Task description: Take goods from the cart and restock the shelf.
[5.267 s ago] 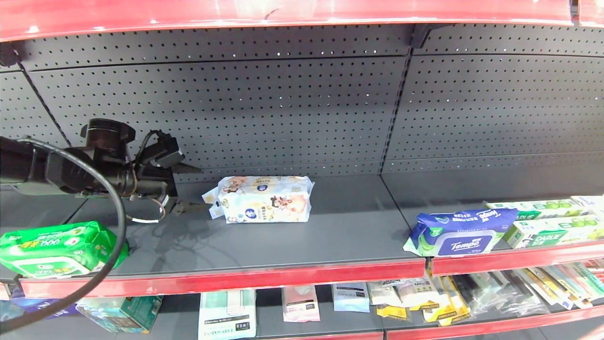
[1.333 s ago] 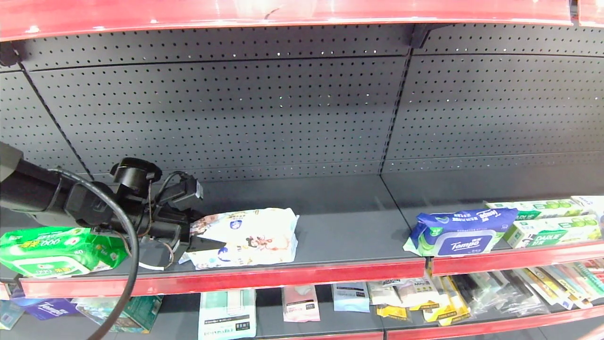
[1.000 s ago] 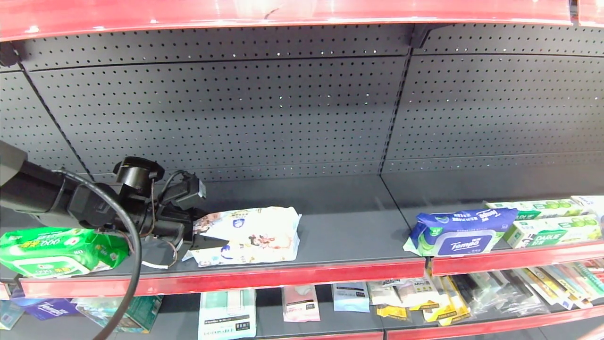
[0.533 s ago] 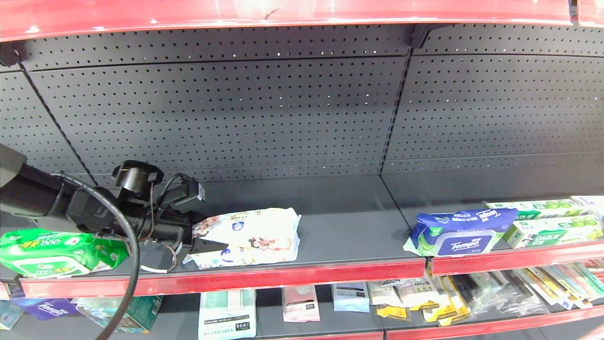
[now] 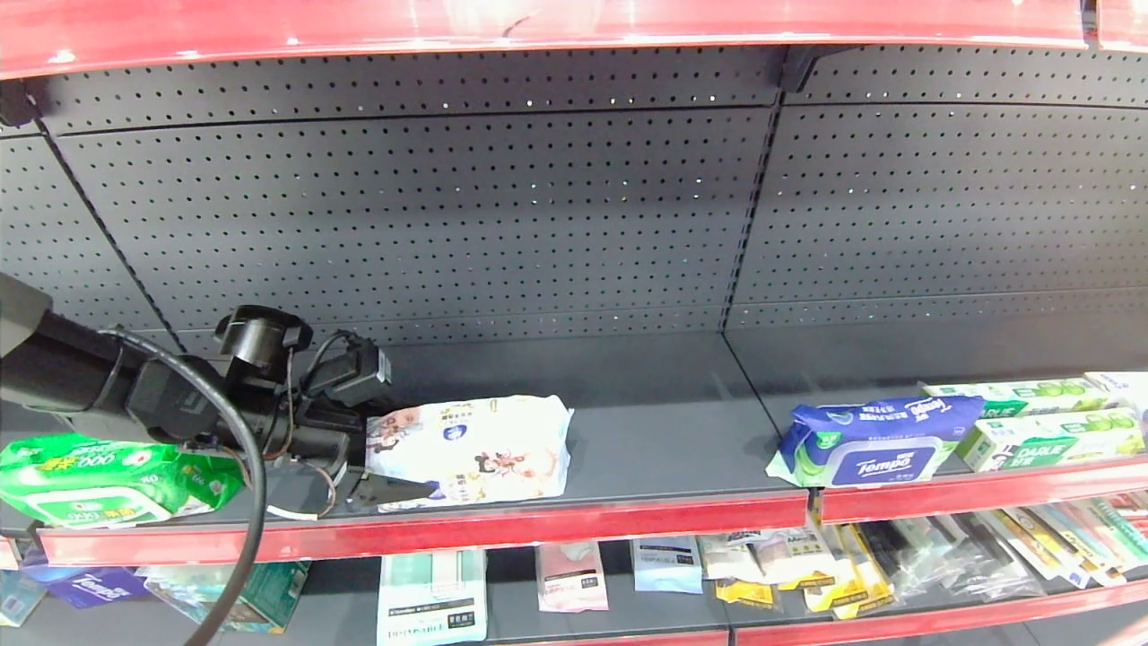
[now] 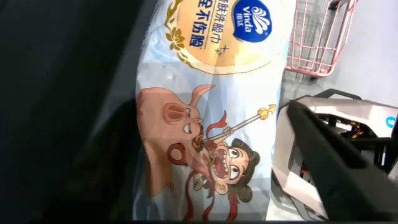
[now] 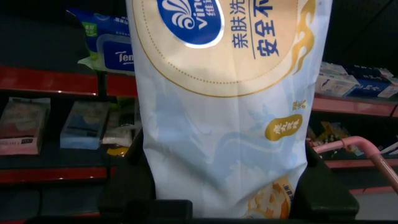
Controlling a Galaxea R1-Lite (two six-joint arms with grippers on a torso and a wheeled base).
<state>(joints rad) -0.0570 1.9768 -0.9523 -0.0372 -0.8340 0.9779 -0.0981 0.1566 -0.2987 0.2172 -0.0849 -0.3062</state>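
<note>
A white tissue pack with cartoon print lies flat near the front edge of the grey shelf. My left gripper stands open around the pack's left end, one finger in front of it along the red shelf lip. In the left wrist view the same pack lies between the dark fingers, with a small gap on one side. My right gripper is shut on a second white tissue pack, held upright in front of the shelves.
A green pack lies at the shelf's left end. A blue wipes pack and toothpaste boxes lie to the right. Bare shelf lies between the packs and behind them. A pink cart stands to my right.
The left gripper has dragged the tissue pack from the shelf's back to its front edge. In the last second the fingers spread and the pack settled flat.
</note>
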